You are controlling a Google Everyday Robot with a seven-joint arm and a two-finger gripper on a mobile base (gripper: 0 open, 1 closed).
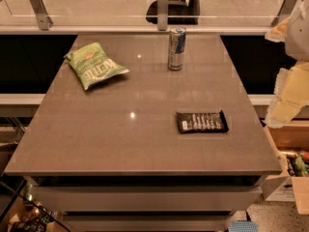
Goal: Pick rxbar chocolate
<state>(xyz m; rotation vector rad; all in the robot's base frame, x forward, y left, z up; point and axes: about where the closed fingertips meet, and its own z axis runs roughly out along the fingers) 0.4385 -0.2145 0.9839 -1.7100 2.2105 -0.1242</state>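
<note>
Tabletop [120, 144] bears rxbar chocolate [202, 121], left of the tool [284, 103], grip open.

The robot's white and pale-yellow gripper [288, 98] hangs at the right edge, just beside the grey rectangular surface [145, 144]. It is blurred and partly cut off by that edge. The white lettering on the flat black rxbar chocolate wrapper [202, 121] is too small to read. Behind the clear glass rail [96, 6], the dark office chair [174, 8] loses its top to the upper edge. The open brown cardboard box [289, 137] at lower right runs out of frame, and its contents are indistinct.
</note>
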